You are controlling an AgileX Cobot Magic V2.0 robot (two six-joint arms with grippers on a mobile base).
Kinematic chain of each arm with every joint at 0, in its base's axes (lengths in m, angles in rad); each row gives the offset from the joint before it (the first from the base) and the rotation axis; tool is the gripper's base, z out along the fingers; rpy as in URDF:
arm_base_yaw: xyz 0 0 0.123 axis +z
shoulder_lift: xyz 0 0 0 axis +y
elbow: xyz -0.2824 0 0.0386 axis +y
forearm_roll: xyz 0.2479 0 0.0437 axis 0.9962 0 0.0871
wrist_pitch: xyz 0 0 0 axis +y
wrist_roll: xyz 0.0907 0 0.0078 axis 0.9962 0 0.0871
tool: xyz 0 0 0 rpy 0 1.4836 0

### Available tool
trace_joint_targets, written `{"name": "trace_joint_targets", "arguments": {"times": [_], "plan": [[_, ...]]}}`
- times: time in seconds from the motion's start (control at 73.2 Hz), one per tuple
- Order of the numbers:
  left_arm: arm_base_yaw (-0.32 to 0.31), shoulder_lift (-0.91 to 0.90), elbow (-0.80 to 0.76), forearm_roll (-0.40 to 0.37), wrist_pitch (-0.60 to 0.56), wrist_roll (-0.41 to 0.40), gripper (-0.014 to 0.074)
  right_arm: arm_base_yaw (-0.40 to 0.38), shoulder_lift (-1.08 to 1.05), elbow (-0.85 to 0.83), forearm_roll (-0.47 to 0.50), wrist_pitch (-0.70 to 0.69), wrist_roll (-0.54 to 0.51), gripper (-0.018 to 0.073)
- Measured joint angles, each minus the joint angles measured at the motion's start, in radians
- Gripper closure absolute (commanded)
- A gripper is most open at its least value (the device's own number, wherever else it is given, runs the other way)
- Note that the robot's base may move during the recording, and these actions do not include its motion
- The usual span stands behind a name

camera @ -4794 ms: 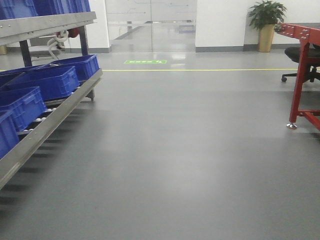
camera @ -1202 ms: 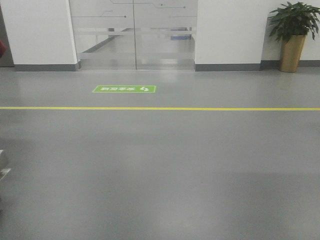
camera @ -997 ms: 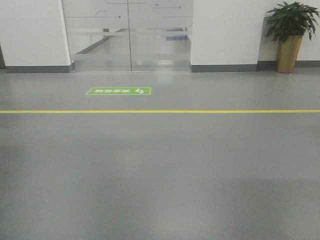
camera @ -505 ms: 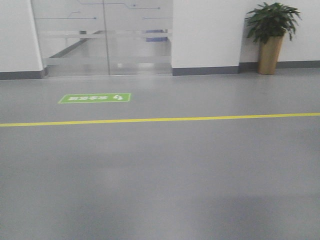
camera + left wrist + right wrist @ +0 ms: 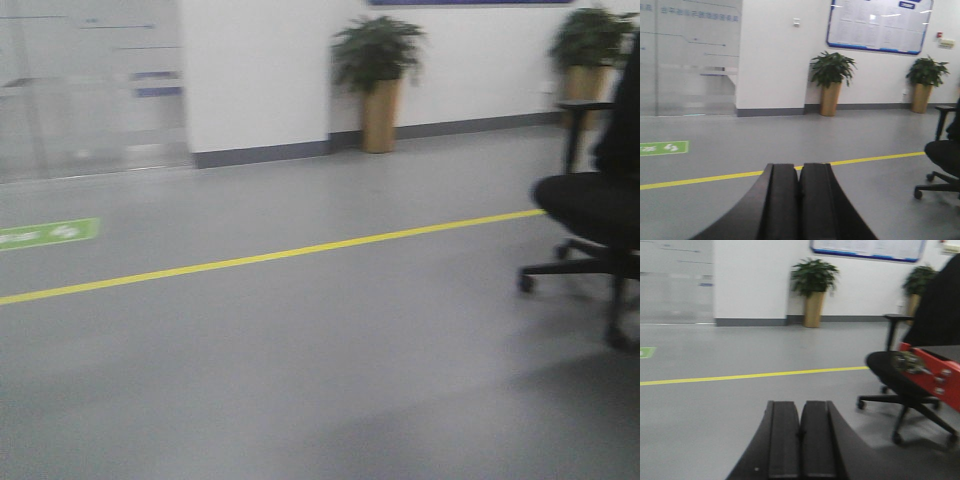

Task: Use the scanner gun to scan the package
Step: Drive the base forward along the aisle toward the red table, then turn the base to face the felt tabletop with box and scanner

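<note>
View swung rt, chair [image 5: 590,205] in, sign [image 5: 45,233] far L

We list our left gripper [image 5: 799,172], black fingers pressed flat together and pointing level forward, and our right gripper [image 5: 801,410], its fingers likewise closed against each other.

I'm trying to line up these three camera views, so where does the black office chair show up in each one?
Front-facing: the black office chair sits at the right edge, partly cut off.
Left wrist: the chair is at the far right edge, mostly cut off.
Right wrist: the chair is right of centre, partly behind a red frame.
Shared landmark: the yellow floor line.
</note>
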Motion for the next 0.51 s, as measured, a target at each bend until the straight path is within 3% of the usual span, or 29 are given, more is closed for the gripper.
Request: {"name": "trace_joint_targets", "arguments": {"times": [0.505], "plan": [[0.0,0.0,0.0,0.0,0.0,0.0,0.0708,0.0,0.0,0.0,0.0,0.0,0.0,0.0728]]}}
